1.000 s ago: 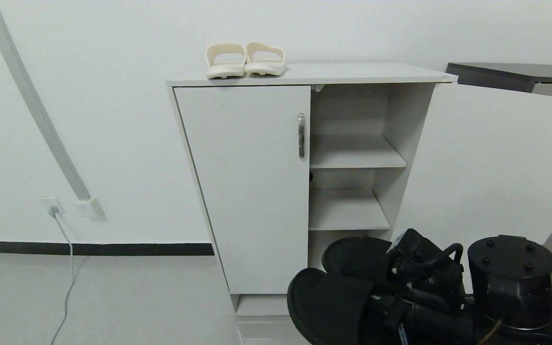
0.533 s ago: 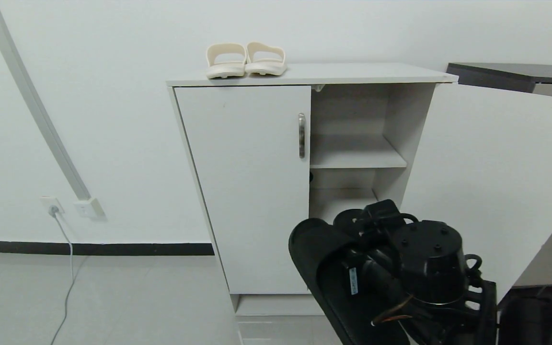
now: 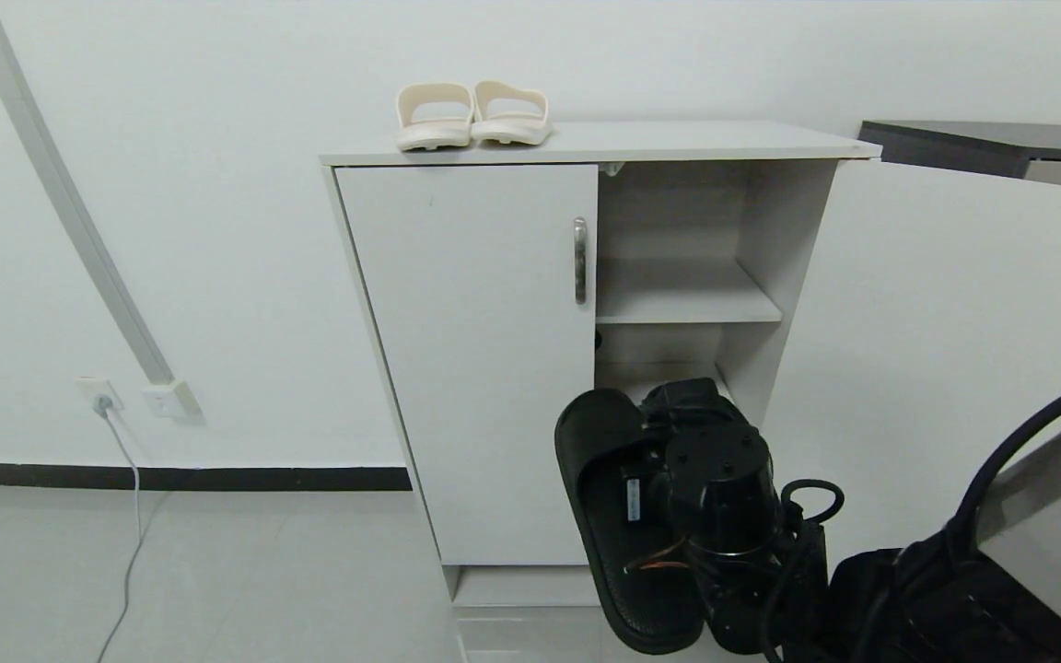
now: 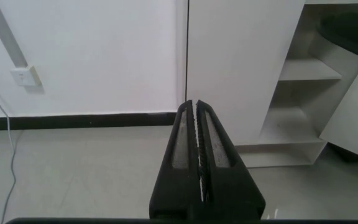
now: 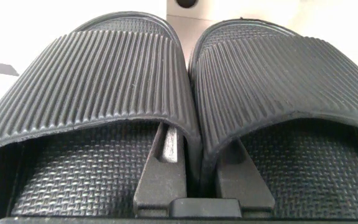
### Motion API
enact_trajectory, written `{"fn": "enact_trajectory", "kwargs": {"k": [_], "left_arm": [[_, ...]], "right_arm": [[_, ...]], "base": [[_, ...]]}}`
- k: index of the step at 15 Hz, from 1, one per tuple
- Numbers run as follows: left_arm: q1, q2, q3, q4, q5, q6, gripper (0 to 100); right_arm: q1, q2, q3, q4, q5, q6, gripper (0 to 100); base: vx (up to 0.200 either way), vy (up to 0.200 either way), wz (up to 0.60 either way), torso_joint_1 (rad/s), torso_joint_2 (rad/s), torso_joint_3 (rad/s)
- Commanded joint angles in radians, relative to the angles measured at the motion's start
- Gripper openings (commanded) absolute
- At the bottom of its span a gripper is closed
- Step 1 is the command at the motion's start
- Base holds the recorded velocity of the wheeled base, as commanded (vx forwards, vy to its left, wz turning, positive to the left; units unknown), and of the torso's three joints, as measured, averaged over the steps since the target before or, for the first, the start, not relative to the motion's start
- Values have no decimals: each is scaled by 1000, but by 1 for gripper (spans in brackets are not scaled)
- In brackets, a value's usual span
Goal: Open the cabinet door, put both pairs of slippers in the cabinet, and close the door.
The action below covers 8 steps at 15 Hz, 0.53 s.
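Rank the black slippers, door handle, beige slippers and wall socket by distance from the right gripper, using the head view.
1. black slippers, clamped in the right gripper
2. door handle, just above
3. beige slippers, on the cabinet top
4. wall socket, far left

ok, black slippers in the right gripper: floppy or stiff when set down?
Probably fairly stiff: the black slippers show no sagging in the right gripper. Ribbed straps and textured footbeds suggest rubbery foam, so likely light, grippy, and unlikely to slide.
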Motion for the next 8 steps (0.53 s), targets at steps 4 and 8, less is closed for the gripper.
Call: {"fn": "enact_trajectory", "kwargs": {"k": [4,8], "left_arm": [[1,2,0,0,0,0,0],[1,2,0,0,0,0,0]], "right_arm": [[-32,31,-30,1,-31,1,0],[-40,41,-27,1,-31,1,0]], "base": [[0,-50,0,2,1,2],[0,-200,0,4,5,5]]}}
